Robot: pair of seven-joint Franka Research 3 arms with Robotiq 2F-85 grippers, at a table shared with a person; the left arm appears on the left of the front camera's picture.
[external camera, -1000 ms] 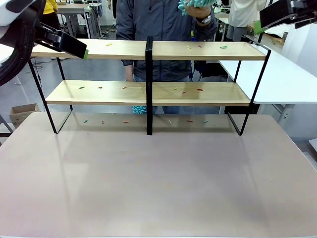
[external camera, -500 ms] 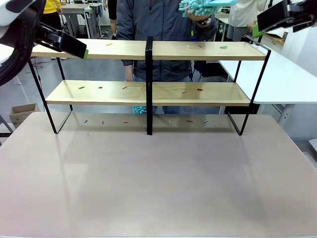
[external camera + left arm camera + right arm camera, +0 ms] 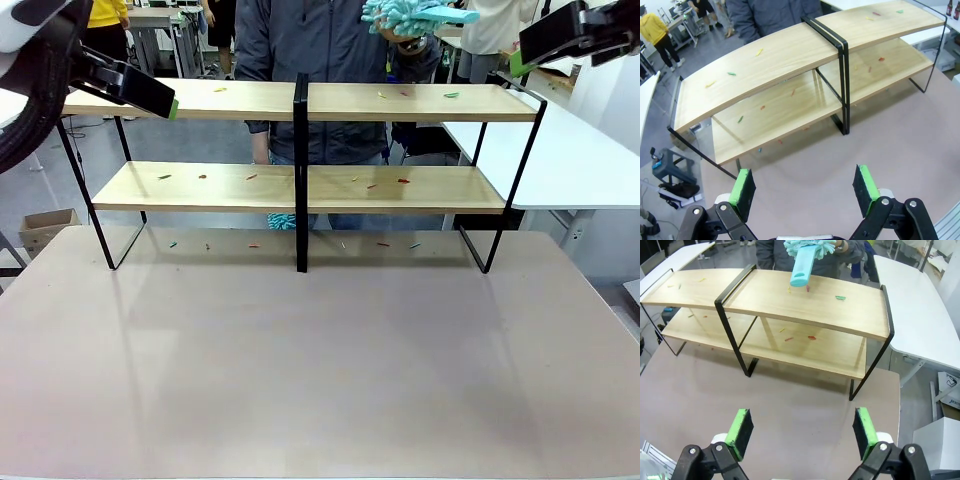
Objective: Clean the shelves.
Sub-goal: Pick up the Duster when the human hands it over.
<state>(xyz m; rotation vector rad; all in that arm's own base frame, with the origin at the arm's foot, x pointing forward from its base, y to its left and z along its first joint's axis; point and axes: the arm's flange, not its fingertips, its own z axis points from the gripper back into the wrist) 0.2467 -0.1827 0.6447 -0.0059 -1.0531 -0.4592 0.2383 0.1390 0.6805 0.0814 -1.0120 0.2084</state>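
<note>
Shelves (image 3: 300, 170) stand across the far half of the table (image 3: 320, 380), mid-frame in the front view, spanning nearly its whole width. They are two long pale boards on a thin black frame with a centre post. Small coloured scraps (image 3: 403, 181) dot both boards and the tabletop beneath the lower one. Left gripper (image 3: 805, 189) hangs at upper left of the front view, near the top board's left end, pads spread wide with nothing between them. Right gripper (image 3: 802, 432) is high at upper right, also spread and empty. A person stands behind the rack. Their hand (image 3: 398, 33) is closed around the fluffy end of a teal duster (image 3: 805, 262), held above the top board at upper centre, plastic handle pointing toward the robot's side. My read is that the rack is rigid but probably light, with smooth, hard boards. It could skid or rock on the slick table under a sideways push. The end frame or centre post looks the best place to steady it, and strokes should run along the boards. The scraps look weightless and would likely scatter.
</note>
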